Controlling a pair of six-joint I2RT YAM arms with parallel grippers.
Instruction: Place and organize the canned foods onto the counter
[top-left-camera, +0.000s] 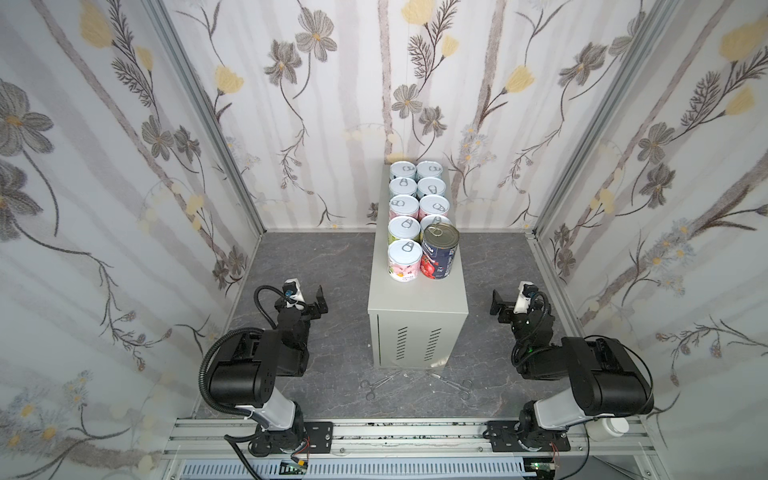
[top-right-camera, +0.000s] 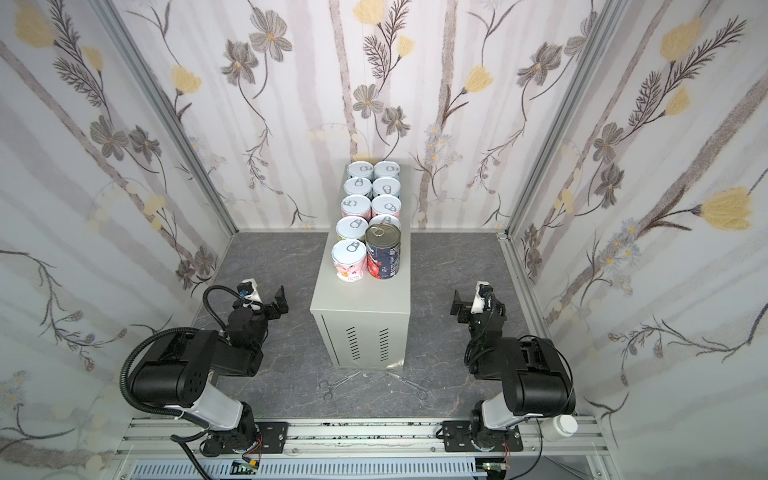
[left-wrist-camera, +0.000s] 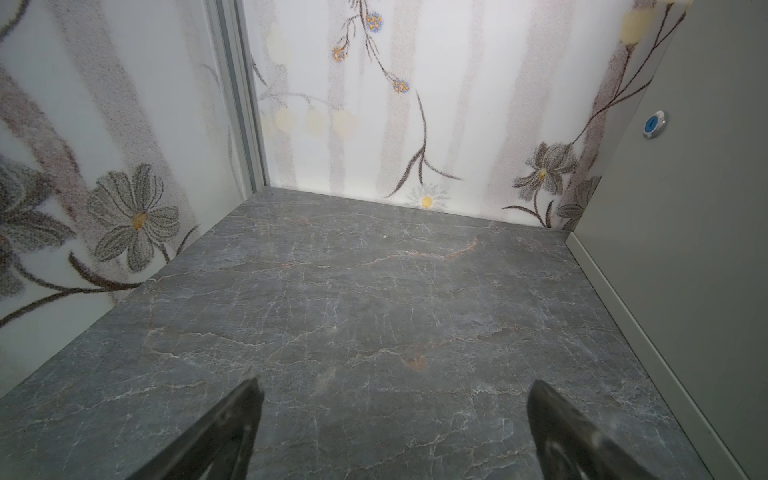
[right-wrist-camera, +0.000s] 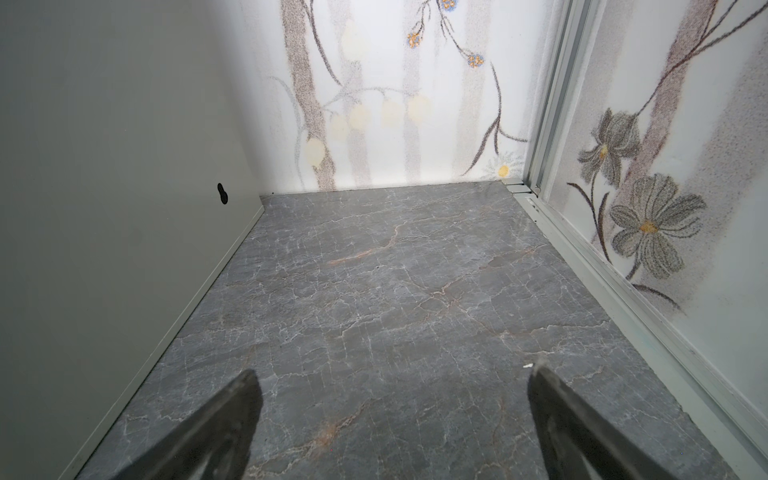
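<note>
Cans (top-left-camera: 419, 216) stand on the desk (top-left-camera: 415, 299), ten in all, two rows running from near edge toward the back wall. All upright, lids up, long axes vertical. Tall dark-blue tomato can (top-left-camera: 439, 251) at the front of the right-hand row, touching or just beside the pink-label can (top-left-camera: 404, 260).

Top views: desk sits between both arms. Left hand (top-left-camera: 309, 303) hangs left of the desk, right hand (top-left-camera: 505, 305) right of it; both below the desk top, near its front half, about equally close. Cans lie up and inward from each hand. No can seen on the floor (top-right-camera: 270, 374). Two forceps (top-right-camera: 338, 384) lie on the floor before the desk front. White bottle (top-right-camera: 559, 427) by the right arm's base.

Left wrist view: fingers spread wide, nothing between them; desk side wall (left-wrist-camera: 706, 208) alongside, bare floor ahead.

Right wrist view: same, fingers wide and empty; desk side wall (right-wrist-camera: 104, 208) alongside.

Judgement: placing looks finished; rows already neat.
</note>
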